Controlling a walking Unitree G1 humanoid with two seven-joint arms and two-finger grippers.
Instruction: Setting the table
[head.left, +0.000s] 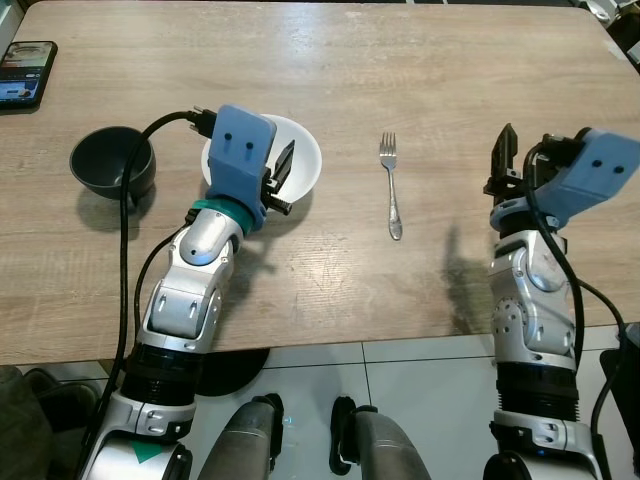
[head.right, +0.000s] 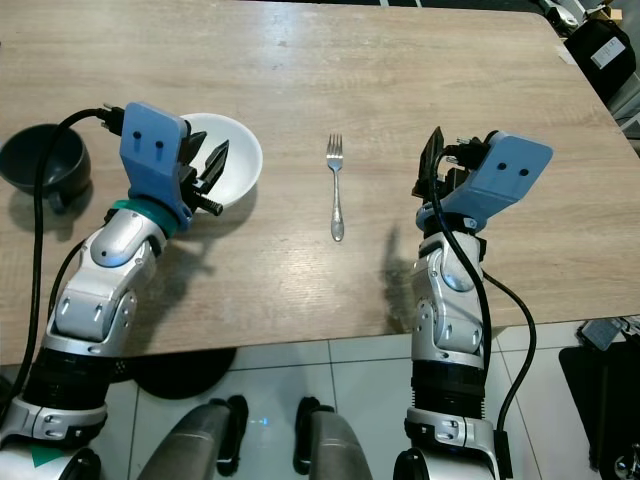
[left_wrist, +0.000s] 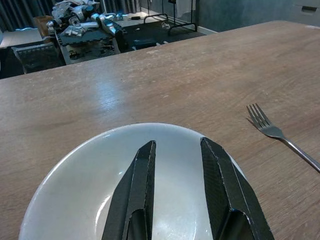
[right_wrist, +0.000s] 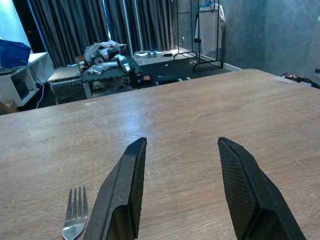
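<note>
Wooden table (head.left: 400, 60), white tiled floor (head.left: 420, 400), dark curtains (right_wrist: 100, 25), grey-blue wall (right_wrist: 270, 30).

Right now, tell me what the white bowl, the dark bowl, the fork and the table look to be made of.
White bowl: likely glazed ceramic, glossy sheen under the left pincer.
Dark bowl: matte, plastic or ceramic; unclear.
Fork: polished metal, silvery glints.
Table: wood or wood-look laminate, visible grain, satin finish.

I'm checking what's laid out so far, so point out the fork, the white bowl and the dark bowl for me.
fork (head.left: 390, 190), left eye view, on the middle of its handle.
white bowl (head.left: 305, 160), left eye view, on its bare inner wall.
dark bowl (head.left: 105, 160), left eye view, on its inside.
</note>
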